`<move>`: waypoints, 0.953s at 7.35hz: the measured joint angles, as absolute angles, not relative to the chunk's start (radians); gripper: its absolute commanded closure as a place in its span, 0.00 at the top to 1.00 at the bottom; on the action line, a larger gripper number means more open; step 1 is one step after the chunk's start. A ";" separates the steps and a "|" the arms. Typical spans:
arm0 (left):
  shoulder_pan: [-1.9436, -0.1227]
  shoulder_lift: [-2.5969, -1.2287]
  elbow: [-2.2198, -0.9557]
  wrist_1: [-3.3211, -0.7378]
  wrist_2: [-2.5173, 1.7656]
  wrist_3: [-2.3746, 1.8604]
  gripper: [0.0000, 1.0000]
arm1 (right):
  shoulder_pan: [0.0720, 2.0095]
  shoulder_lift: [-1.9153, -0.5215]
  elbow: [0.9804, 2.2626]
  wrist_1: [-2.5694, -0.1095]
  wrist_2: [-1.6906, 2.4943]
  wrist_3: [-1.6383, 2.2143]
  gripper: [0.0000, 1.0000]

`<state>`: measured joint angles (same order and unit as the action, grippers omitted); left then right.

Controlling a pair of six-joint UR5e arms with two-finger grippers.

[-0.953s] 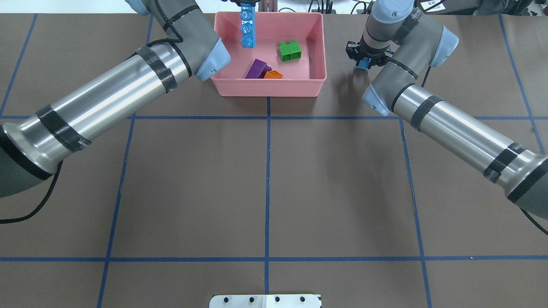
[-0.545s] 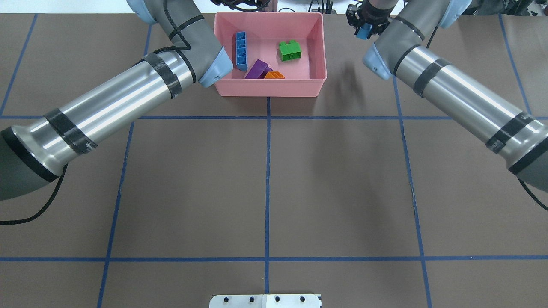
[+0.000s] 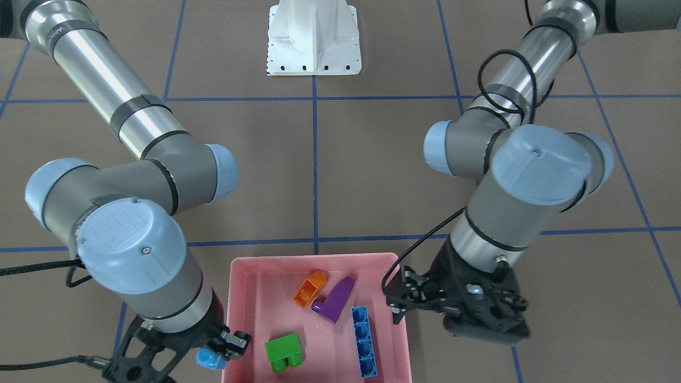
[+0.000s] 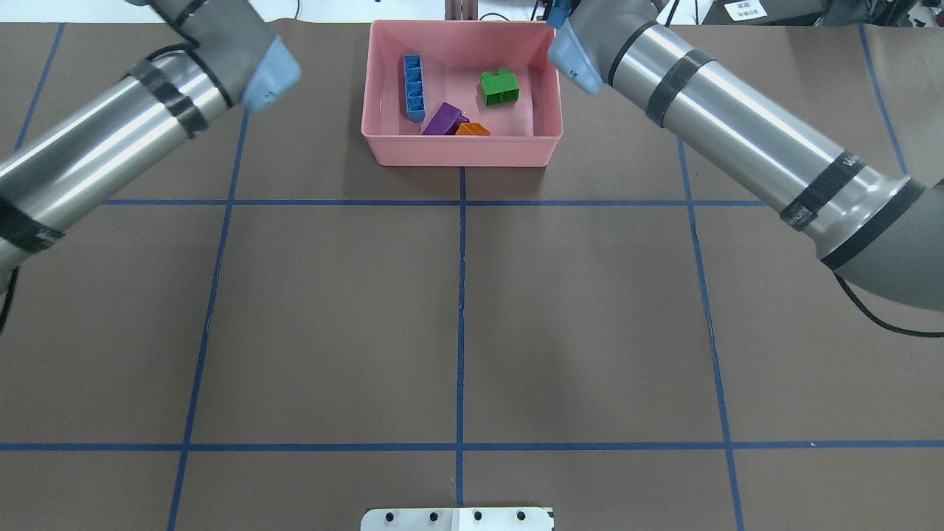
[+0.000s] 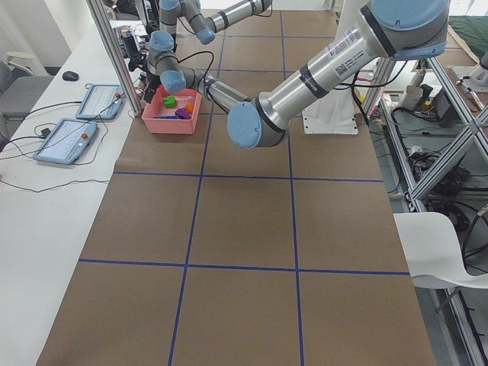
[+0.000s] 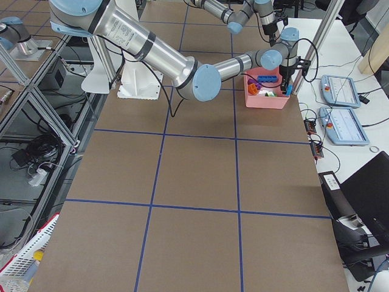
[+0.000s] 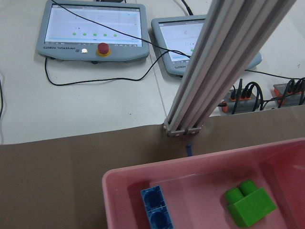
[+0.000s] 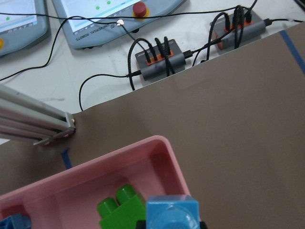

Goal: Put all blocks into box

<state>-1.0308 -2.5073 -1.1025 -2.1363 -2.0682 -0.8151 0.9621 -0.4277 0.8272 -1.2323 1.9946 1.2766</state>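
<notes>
The pink box [image 4: 457, 151] stands at the table's far edge and also shows in the front view [image 3: 234, 319]. In it lie the orange block [image 3: 310, 289], the purple sloped block [image 3: 336, 300], the green block [image 3: 284, 352] and the long blue bar [image 3: 363, 341]. My right gripper [image 3: 218, 354] is shut on the small blue block [image 3: 210, 359], held up at the box's right wall; the right wrist view shows that block [image 8: 171, 214] over the rim [image 8: 143, 145]. My left gripper [image 3: 396, 303] is open and empty, raised beside the box's left wall.
The white robot base [image 3: 314, 37] sits at the near edge. Beyond the table's far edge are an aluminium post [image 7: 214, 71], teach pendants [image 7: 93, 28] and cable hubs [image 8: 159, 59].
The left gripper let go of the long blue bar, which now lies in the box, and the left arm swung out to the left. The right arm lifted the small blue block to the box.
</notes>
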 measured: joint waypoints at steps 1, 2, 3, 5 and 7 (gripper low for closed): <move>-1.076 -2.405 -1.190 -2.131 -2.133 -0.775 1.00 | 0.931 -0.424 0.827 -1.200 1.980 1.285 1.00; -1.133 -2.322 -1.241 -2.130 -2.203 -0.721 1.00 | 0.906 -0.425 0.828 -1.181 1.962 1.288 1.00; -1.190 -2.252 -1.263 -2.130 -2.257 -0.649 1.00 | 0.892 -0.435 0.847 -1.181 1.960 1.286 1.00; -1.287 -2.112 -1.277 -2.121 -2.306 -0.458 1.00 | 0.912 -0.541 1.025 -1.264 2.040 1.264 1.00; -1.347 -2.017 -1.277 -2.071 -2.325 -0.276 1.00 | 1.007 -0.745 1.307 -1.423 2.144 1.115 1.00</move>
